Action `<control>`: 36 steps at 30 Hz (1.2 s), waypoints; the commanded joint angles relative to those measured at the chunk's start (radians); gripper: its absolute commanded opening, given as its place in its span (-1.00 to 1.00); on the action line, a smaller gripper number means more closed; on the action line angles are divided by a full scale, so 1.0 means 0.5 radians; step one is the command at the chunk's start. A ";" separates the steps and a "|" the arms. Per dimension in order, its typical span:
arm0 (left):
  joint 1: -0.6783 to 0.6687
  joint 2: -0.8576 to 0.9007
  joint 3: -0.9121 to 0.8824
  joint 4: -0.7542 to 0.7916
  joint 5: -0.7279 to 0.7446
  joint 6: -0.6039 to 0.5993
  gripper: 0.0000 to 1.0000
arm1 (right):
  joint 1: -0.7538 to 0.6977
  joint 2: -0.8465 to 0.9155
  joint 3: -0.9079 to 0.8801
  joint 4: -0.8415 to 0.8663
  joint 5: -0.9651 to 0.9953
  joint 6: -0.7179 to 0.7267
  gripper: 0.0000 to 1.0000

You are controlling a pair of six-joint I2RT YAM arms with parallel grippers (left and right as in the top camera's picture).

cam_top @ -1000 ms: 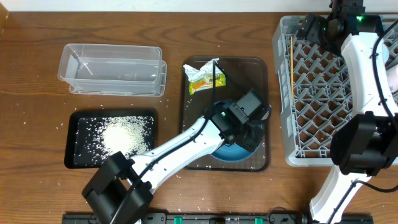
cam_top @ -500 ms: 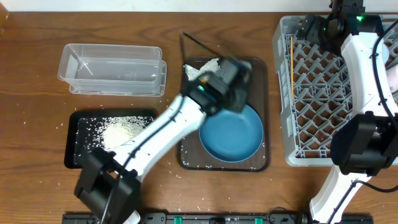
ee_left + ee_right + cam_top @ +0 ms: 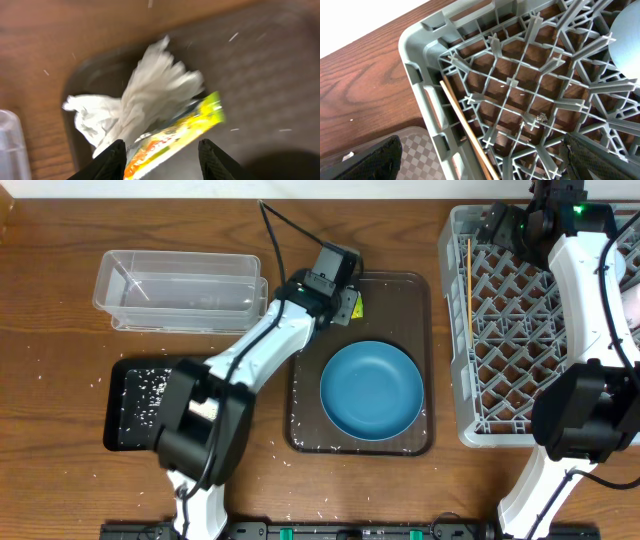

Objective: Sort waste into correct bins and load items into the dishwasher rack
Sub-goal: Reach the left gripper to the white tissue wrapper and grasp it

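My left gripper [image 3: 165,162] is open, its two fingers on either side of the yellow-green snack wrapper [image 3: 182,131] with white paper [image 3: 150,95]. In the overhead view this gripper [image 3: 338,295] hangs over the wrapper [image 3: 353,309] at the far end of the brown tray. The dark blue bowl [image 3: 371,390] sits on that tray. Rice [image 3: 135,390] lies in the black tray [image 3: 118,430]. The clear tub [image 3: 180,292] looks empty. My right gripper [image 3: 497,225] is open and empty above the grey rack's [image 3: 540,330] far left corner. A chopstick [image 3: 468,285] lies along the rack's left wall.
The brown serving tray [image 3: 300,420] lies between the black tray and the rack. Loose rice grains dot the table around it. The right wrist view shows the rack lattice [image 3: 520,95], the chopstick [image 3: 465,135] and a pale blue rounded thing [image 3: 626,35] at the upper right.
My left arm swung from over the blue bowl to the far end of the brown tray, above the wrapper, and the bowl is uncovered. The right arm has not moved.
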 commanded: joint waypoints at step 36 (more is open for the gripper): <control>0.030 0.149 0.002 0.164 -0.238 0.033 -0.14 | -0.009 0.006 -0.002 -0.002 0.003 0.024 0.98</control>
